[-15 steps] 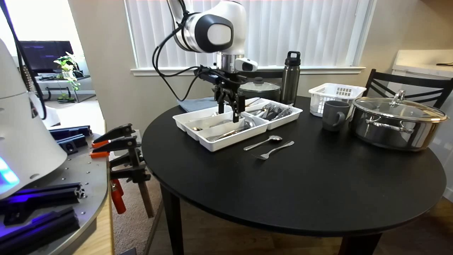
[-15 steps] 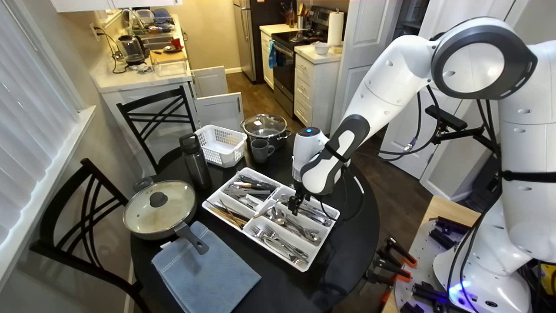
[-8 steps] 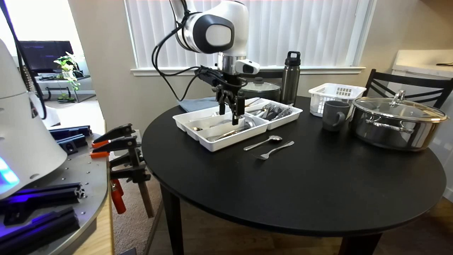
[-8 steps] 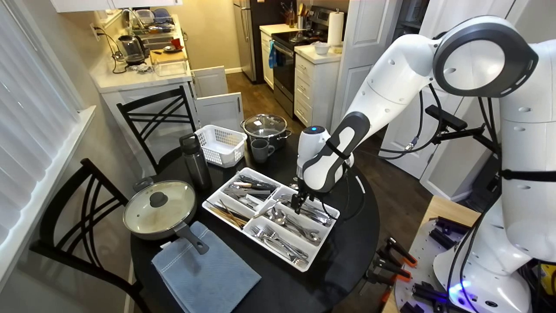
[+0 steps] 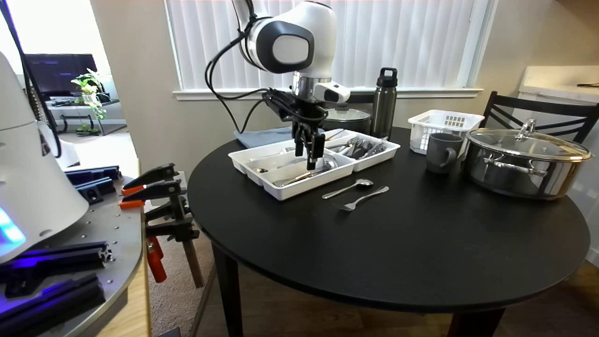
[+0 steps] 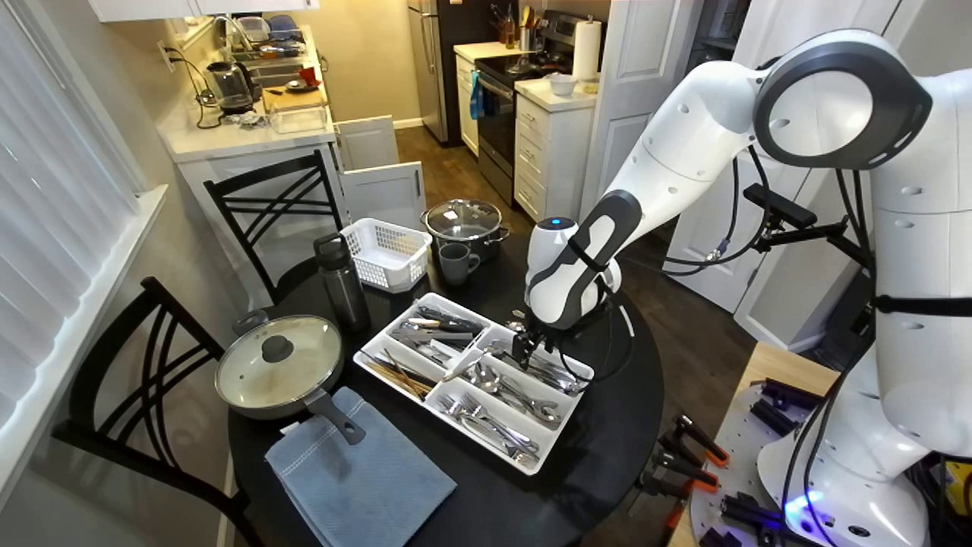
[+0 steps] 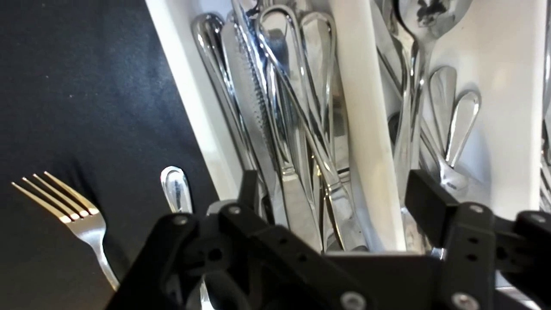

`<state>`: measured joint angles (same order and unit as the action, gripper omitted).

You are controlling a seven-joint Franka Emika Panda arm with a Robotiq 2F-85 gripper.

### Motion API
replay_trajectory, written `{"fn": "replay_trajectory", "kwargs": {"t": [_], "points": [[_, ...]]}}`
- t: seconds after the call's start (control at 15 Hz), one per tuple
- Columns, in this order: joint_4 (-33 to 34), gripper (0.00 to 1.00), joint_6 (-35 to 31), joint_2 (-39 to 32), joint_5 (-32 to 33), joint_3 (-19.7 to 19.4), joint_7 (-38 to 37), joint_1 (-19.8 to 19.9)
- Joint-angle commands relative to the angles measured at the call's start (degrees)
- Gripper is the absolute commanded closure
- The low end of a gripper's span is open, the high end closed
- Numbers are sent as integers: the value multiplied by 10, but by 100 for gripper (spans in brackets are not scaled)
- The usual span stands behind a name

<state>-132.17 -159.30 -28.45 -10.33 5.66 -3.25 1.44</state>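
The black two-fingered gripper (image 7: 333, 189) stands spread wide over slender silver metal knives (image 7: 297, 193) in a rectangular white plastic tray (image 5: 318, 184); contact is unclear. The tray rests on a round black table (image 5: 412, 252) near a silver metal spoon (image 5: 346, 189) and four-tined fork (image 5: 367, 198). White vertical blinds (image 5: 398, 47) hang behind. The white jointed arm (image 6: 668, 175) reaches over, wrist pointing down.

glossy metal knives (image 7: 297, 202), smooth plastic tray (image 7: 366, 112), matt fingers (image 7: 430, 202), rough-looking cloth towel (image 6: 364, 482)
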Motion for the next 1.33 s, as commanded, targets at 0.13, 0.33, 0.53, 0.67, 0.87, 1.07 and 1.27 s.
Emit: {"fn": "replay_trajectory", "kwargs": {"t": [0.13, 0.33, 0.53, 0.67, 0.87, 1.07, 1.27], "points": [[4, 56, 14, -4, -19, -7, -18, 3], [24, 77, 31, -26, -3, -21, -25, -11], [66, 54, 87, -65, 10, -21, -15, -19], [91, 38, 122, -85, 21, -30, -24, -33], [118, 70, 155, -103, 38, -48, -33, -47], [131, 73, 174, -108, 41, -53, -33, -50], [124, 94, 174, -97, 48, -58, -34, -50]]}}
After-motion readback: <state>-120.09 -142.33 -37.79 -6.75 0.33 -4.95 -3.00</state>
